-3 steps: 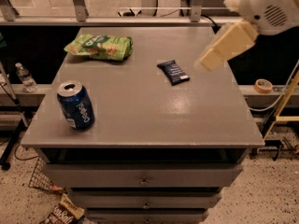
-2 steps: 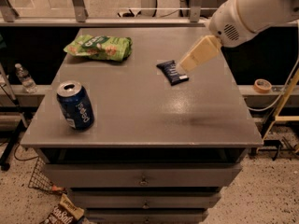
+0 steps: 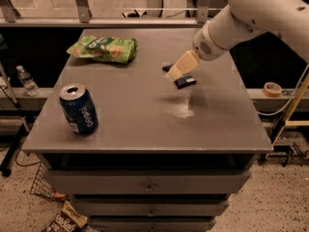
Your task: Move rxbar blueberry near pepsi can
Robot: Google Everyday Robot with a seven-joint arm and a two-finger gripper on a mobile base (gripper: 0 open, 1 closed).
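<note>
One grey drawer cabinet, bearing everything. From far right, reaching in: white robot arm. Far left on top: green chip bag. Near left, upright and well apart from the rest: pepsi can. Right of centre: cream gripper, low over rxbar blueberry, covering its far-left end; holding nothing, open or closed impossible to tell.

The grey table has a flat top with drawers under it. A green chip bag lies at the back left. The pepsi can stands upright near the front left edge. The rxbar blueberry lies flat right of the middle, well apart from the can. The gripper is over the bar and covers part of it.
</note>
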